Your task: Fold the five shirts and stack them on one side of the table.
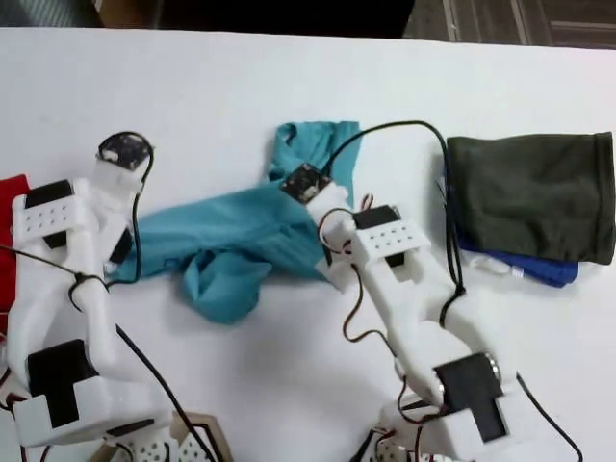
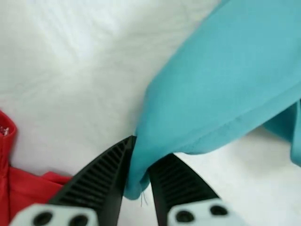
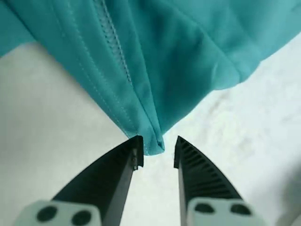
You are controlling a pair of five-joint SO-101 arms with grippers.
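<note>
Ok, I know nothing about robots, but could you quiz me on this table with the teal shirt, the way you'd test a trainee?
1. True or false: the folded dark olive-green fabric shirt lies on top of a folded blue fabric shirt.
2. What does the left gripper pinch? A) a red cloth B) the crumpled teal fabric shirt C) a black cable
3. How many shirts can you count in that folded stack?
Key: 1 true; 2 B; 3 two.
</note>
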